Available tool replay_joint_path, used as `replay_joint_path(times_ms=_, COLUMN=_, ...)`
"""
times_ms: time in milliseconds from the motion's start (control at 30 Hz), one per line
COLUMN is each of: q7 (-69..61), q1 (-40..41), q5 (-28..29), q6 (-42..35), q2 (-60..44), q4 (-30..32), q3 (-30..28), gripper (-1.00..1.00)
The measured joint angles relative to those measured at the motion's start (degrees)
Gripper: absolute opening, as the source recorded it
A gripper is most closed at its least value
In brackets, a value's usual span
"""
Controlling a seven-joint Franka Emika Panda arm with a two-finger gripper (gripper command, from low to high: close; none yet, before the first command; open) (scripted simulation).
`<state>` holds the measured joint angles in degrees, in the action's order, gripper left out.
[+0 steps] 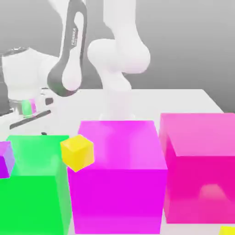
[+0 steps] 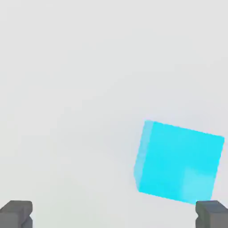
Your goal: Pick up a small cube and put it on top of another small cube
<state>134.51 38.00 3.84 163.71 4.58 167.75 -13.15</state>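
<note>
A small cyan cube (image 2: 180, 162) is lying on a pale surface (image 2: 67, 89) in front of the open gripper (image 2: 114, 214), off its midline toward one finger. It is showing a bright, flat cyan face with a lighter patch near one corner, and a narrow, paler side face; its edges are running askew to the fingers. The gripper is standing wide open and holding nothing between its fingers, one fingertip overlapping the cube's corner in the hand view; whether they are touching, I cannot tell.

In the exterior view, the arm (image 1: 119, 55) is rising behind three large blocks: green (image 1: 32, 197), magenta (image 1: 117, 199) and pink (image 1: 202, 183). A yellow cube (image 1: 77, 153) is appearing tilted in front of the seam between green and magenta. A purple cube (image 1: 5, 159) is overlapping the green block at the exterior view's left edge.
</note>
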Motion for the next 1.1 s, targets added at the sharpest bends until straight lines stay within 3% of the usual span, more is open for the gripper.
replay_joint_path(times_ms=133, q7=0.11, q1=0.50, q5=-3.93, q6=5.79, q2=-5.06, q4=1.25, q3=0.43, gripper=0.00)
replay_joint_path(times_ms=300, q7=-5.58, q1=8.57, q5=-12.02, q6=14.34, q2=-15.25, q4=-0.38, q3=10.60, gripper=0.00)
replay_joint_path(times_ms=333, q7=-5.73, q1=10.00, q5=-12.13, q6=15.54, q2=-16.69, q4=-0.61, q3=12.01, gripper=-1.00)
replay_joint_path(times_ms=600, q7=-5.38, q1=9.24, q5=-11.74, q6=14.57, q2=-15.38, q4=-0.39, q3=11.18, gripper=-1.00)
replay_joint_path(times_ms=733, q7=-0.83, q1=6.48, q5=-5.52, q6=8.24, q2=-7.73, q4=0.94, q3=6.65, gripper=-1.00)
replay_joint_path(times_ms=867, q7=0.41, q1=7.02, q5=-1.97, q6=1.28, q2=-0.19, q4=1.86, q3=7.04, gripper=-1.00)
replay_joint_path(times_ms=1100, q7=-12.79, q1=3.22, q5=-1.94, q6=-12.53, q2=-0.70, q4=-10.68, q3=8.32, gripper=-1.00)
